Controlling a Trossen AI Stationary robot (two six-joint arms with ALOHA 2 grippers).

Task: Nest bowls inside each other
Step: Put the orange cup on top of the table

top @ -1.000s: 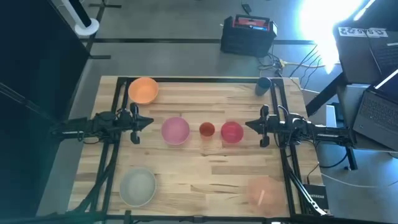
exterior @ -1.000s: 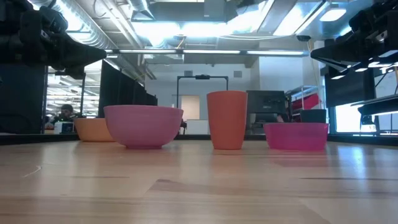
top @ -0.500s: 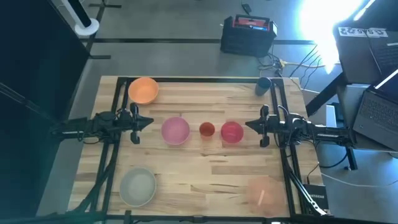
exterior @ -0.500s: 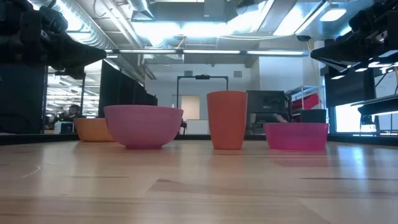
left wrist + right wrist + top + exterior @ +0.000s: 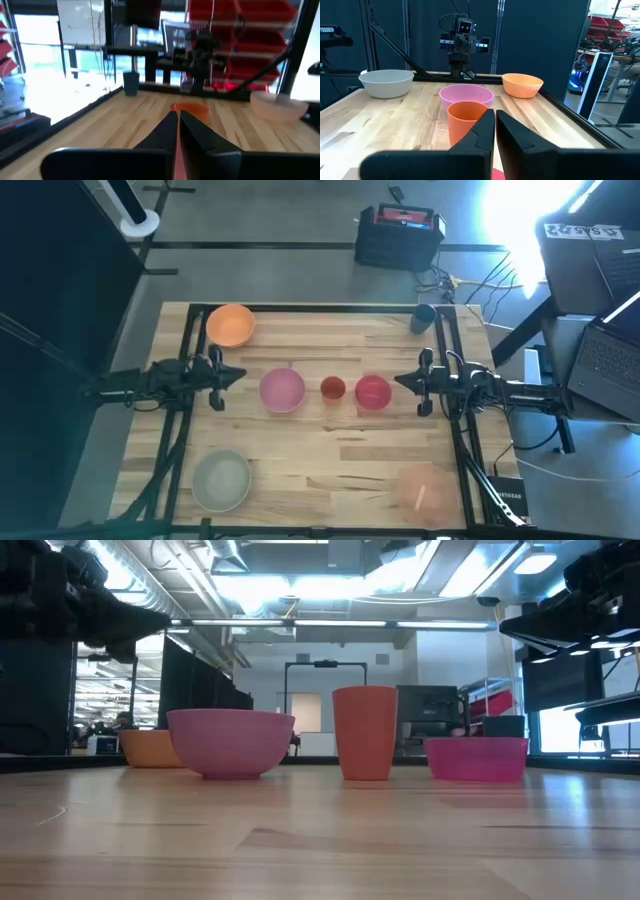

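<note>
Counter [image 5: 330,455] w/ five bowls, all upright, mouths up, none nested yet; spread apart prob. as the start layout. Whitish-grey bowl [image 5: 221,480] and orange bowl [image 5: 231,325] flank left gripper [image 5: 240,375]. Pink bowl [image 5: 282,390] just ahead of it. Peach bowl [image 5: 420,485] off to the side of right gripper [image 5: 400,381], red bowl [image 5: 372,392] just ahead. Both grippers fully closed, holding nothing, parked facing each other.

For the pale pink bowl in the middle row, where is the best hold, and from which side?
Probably the rim of the pale pink bowl: it sits upright, mouth up. Come from above on its left edge, nearest the shut left end effector; the small orange-red cup crowds its other side.
</note>
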